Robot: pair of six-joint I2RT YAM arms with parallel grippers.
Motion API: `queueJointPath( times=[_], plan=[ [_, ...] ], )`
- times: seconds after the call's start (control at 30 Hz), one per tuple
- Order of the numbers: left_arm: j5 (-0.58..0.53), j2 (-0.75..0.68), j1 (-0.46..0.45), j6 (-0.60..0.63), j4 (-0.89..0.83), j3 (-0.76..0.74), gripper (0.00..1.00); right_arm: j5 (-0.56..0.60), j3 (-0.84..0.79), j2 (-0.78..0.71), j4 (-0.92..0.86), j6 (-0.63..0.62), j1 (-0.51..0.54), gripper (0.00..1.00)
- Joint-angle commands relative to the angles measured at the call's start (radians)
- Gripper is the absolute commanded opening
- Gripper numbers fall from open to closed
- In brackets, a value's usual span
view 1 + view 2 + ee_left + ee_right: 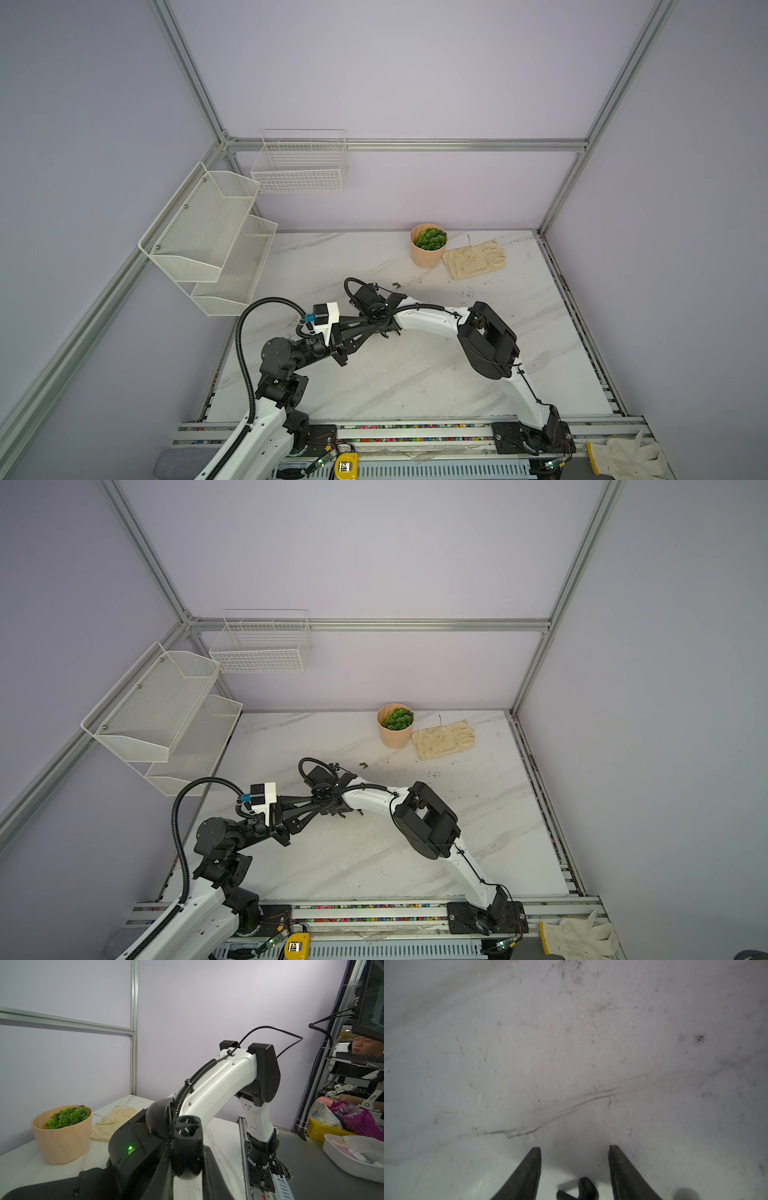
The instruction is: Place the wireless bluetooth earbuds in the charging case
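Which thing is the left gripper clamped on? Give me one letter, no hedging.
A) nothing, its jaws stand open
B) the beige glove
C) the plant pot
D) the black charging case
D: in the left wrist view the left gripper is shut on the black charging case, while the glove and the plant pot sit apart on the table behind it.
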Motion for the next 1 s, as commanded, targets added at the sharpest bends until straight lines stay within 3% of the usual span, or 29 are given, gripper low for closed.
queueJointPath(
  times=[0.0,0.4,0.97],
  plan=[
    [0.003,-0.013,0.006,-0.01,0.033,-0.03,0.0,0.065,0.024,0.025,-0.112,-0.014,0.017,0.55],
    [0.005,-0.01,0.005,-0.01,0.037,-0.029,0.0,0.12,0.05,0.023,-0.17,-0.034,0.04,0.51],
    [0.002,-0.011,0.005,-0.007,0.029,-0.028,0.0,0.103,0.022,-0.002,-0.156,-0.041,0.051,0.41]
  ],
)
